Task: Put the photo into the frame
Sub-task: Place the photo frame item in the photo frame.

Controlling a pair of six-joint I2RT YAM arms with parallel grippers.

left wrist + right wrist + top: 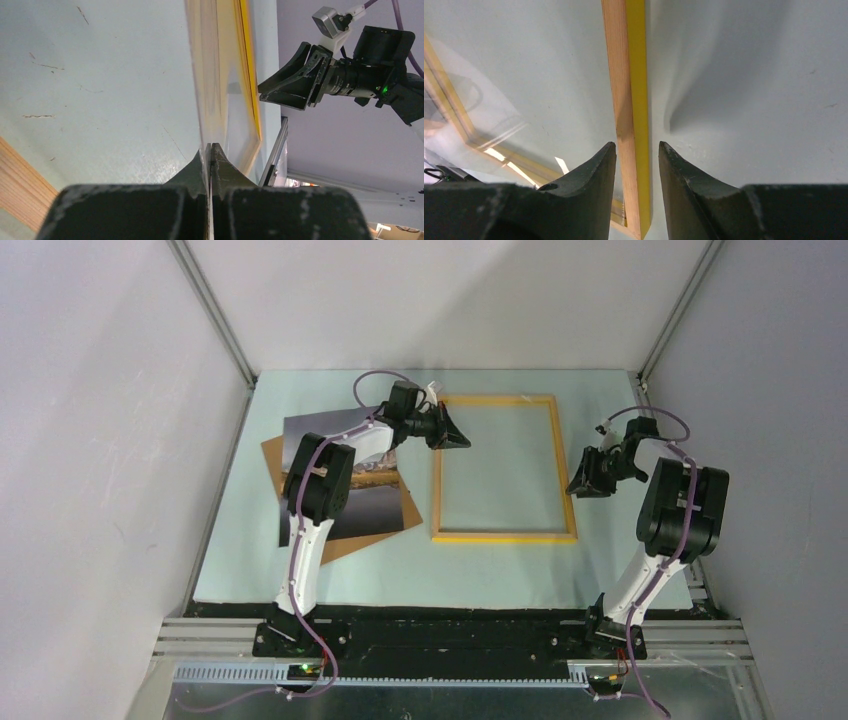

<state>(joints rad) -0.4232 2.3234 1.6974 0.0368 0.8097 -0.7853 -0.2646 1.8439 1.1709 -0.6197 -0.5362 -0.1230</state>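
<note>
As I look down from the top view, frame (505,536): flat on the desk (620,570), middle, toward the far edge.
Top view, photo (378,502): near the desk's left edge, lying on a brown board (345,545), partly hidden by my left arm.
Top view, left gripper (455,435): at the frame's far left corner.
Top view, right gripper (585,480): just beside the frame's right rail.
Left wrist, left gripper: clenched tight; I cannot tell whether anything thin is pinched.
Right wrist, right gripper: released, fingers astride the right rail.
</note>
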